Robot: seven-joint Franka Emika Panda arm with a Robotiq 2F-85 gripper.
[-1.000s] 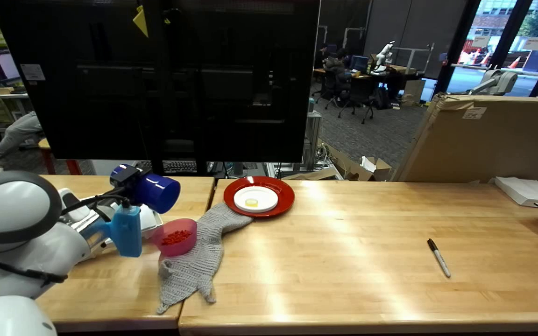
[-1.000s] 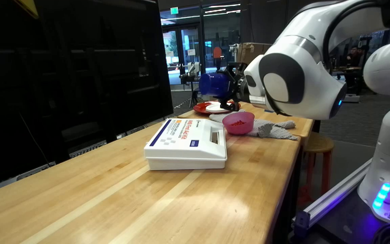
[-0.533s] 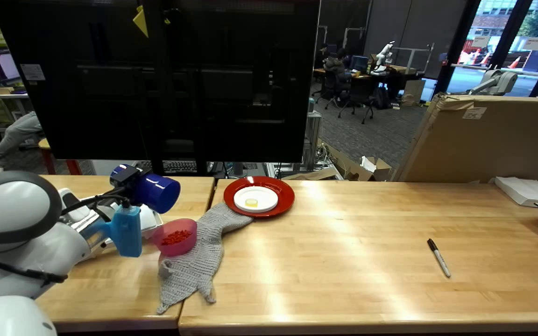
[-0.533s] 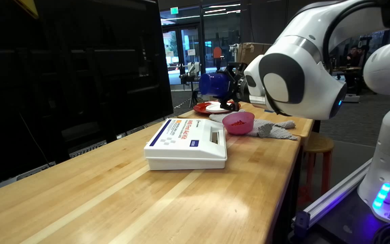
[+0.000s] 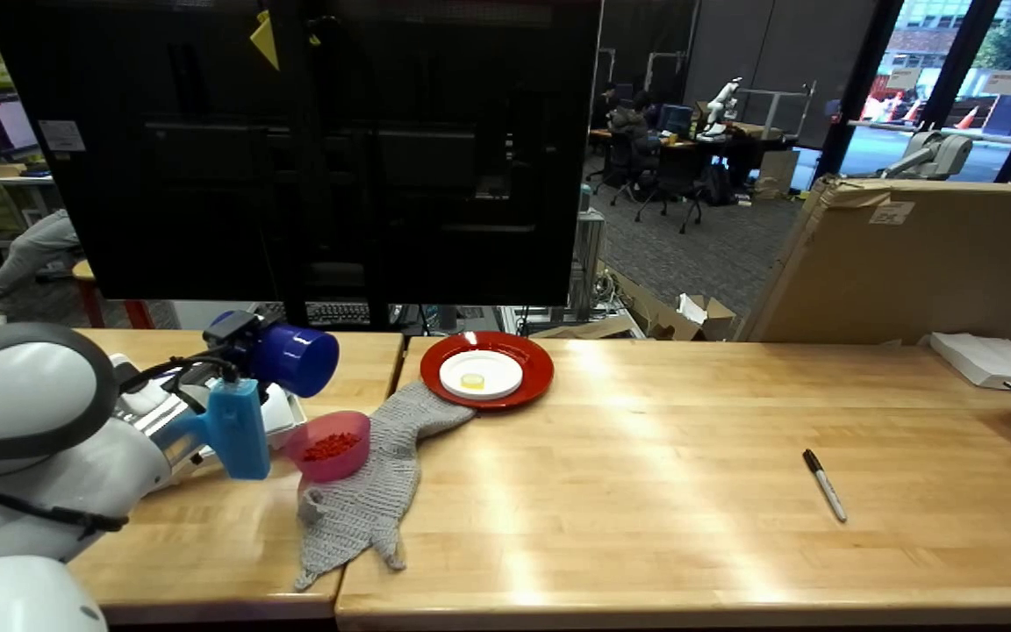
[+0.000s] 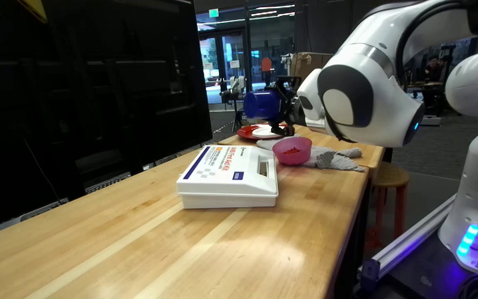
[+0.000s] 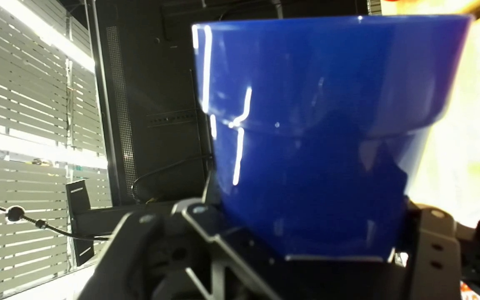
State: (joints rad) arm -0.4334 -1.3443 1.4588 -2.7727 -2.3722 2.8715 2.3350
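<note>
- White first-aid kit (image 6: 226,178): flat on the left tabletop (image 6: 172,249), apart from its front edge.
- Robot gripper (image 7: 313,216): fingers (image 7: 436,246) spread wide, holding the blue cup (image 5: 299,360) from either side.
- Cup position: on its side in the air, mouth pointing away from the gripper; a gap separates it from the pink bowl (image 5: 334,472) in both exterior views.
- Bowl, red pieces (image 5: 330,446) inside: just beside the kit, on or against the gray cloth (image 5: 369,518); which, cannot be told.
- Cloth: crosses onto the right tabletop (image 5: 646,491); lower tip near the front edge, upper end meeting the red plate (image 5: 534,369).
- Red plate, bearing a white plate (image 5: 495,373): at the back edge, black screen (image 5: 339,175) standing behind.
- Black-capped marker (image 5: 825,487): well apart; a broad stretch of wood lies between it and the plates.
- White paper stack (image 5: 993,362): far right, by the back edge.
</note>
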